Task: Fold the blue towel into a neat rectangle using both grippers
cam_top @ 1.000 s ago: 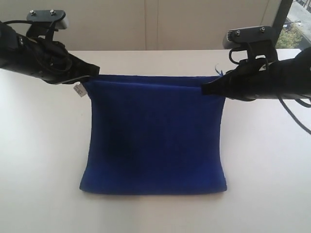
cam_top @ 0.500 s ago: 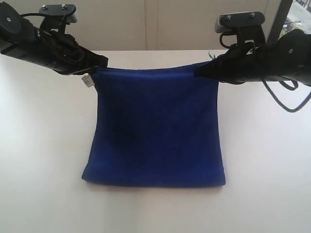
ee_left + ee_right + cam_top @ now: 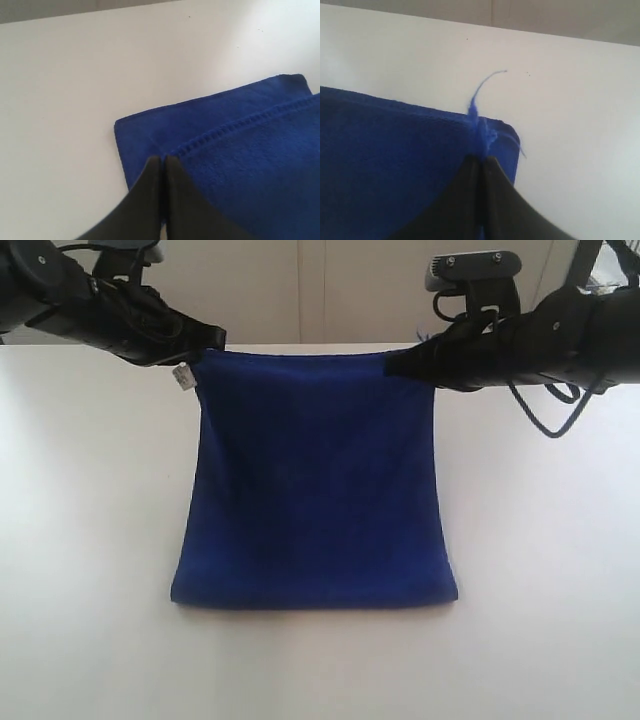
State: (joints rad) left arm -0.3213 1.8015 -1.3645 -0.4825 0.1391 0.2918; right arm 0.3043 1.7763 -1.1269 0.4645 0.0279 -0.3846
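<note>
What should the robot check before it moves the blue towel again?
1. Left black pincer gripper shut on a corner of the soft royal-blue towel: ok.
2. Right black pincer gripper shut on the other raised corner: ok.
3. Raised edge straight between them: ok.
4. Towel's lower end lying on the white table: ok.
5. Loose blue thread clear of the right jaws: cannot tell.
</note>
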